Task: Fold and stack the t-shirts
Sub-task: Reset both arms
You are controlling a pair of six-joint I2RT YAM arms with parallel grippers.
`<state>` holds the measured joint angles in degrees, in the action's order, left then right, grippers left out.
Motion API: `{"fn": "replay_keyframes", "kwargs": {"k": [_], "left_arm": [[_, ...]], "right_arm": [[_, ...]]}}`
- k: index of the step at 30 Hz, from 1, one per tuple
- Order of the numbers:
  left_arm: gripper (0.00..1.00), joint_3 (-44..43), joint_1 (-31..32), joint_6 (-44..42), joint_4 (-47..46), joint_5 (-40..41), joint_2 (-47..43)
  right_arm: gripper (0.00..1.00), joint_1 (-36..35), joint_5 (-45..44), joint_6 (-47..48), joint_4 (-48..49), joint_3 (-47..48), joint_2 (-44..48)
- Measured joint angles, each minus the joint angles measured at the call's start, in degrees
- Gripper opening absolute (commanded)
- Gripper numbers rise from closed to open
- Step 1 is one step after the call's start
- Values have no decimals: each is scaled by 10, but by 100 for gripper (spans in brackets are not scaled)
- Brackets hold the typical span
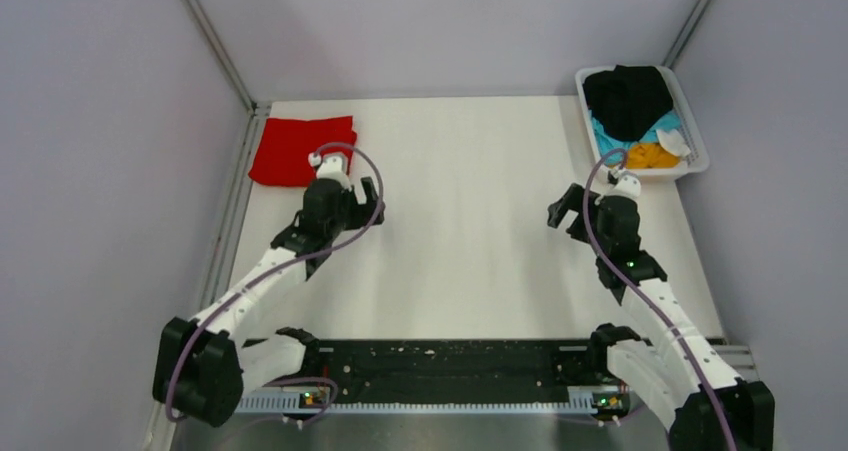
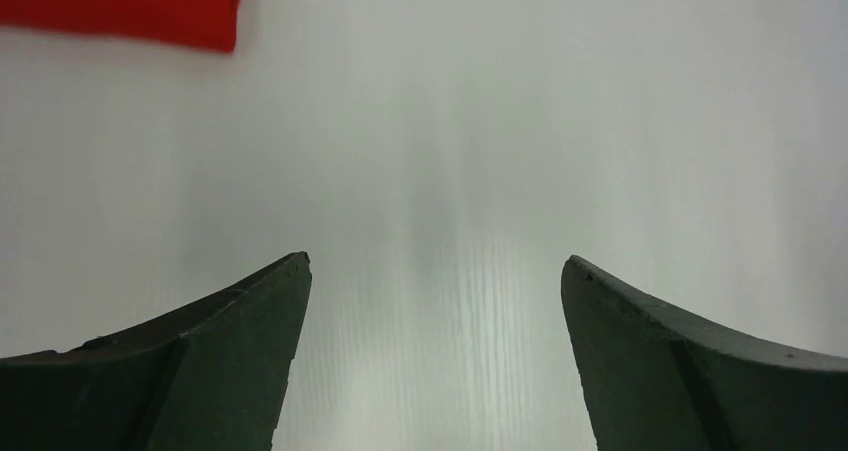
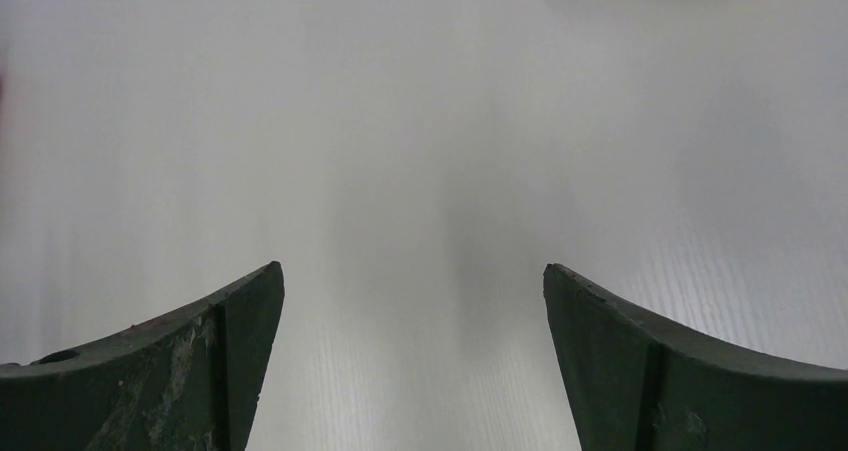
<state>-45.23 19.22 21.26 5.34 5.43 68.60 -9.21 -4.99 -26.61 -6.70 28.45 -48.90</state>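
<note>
Since the red shirt (image 1: 300,151) lies folded far left, likely starting the stack, the left claw (image 1: 368,196) and right claw (image 1: 562,211) gape empty; other shirts (image 1: 630,106) wait in the far-right basket (image 1: 700,158). Left wrist: wide, shirt far left. Right wrist: wide, bare table (image 3: 420,121).

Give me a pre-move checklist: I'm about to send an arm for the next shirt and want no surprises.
1. Left gripper open and empty: ok.
2. Right gripper open and empty: ok.
3. Red shirt folded, lying flat at the far left of the table: ok.
4. Red shirt's near right corner tidy: cannot tell, the left wrist covers it in the top view.
5. Next shirts ready in the basket: black shirt on top, blue shirt and orange shirt beneath: ok.
6. All shirts stacked: not ok, only the red one is out.
</note>
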Motion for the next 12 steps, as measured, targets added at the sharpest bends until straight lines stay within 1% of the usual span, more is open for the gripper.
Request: {"fn": "replay_keyframes", "kwargs": {"k": [1, 3, 5, 8, 12], "left_arm": [[99, 57, 6, 16, -13, 1, -39], [99, 131, 6, 39, -21, 12, -96], [99, 181, 4, 58, -13, 37, -148], [99, 204, 3, 79, -1, 73, -218], [99, 221, 3, 90, -29, 94, -294]], "right_arm": [[99, 0, -12, -1, -3, -4, 10], [99, 0, -41, -6, -7, -15, 32], [99, 0, -65, -9, -10, -24, 49], [99, 0, -97, -15, -15, -41, 75], [99, 0, -130, -20, -26, -57, 111]]}}
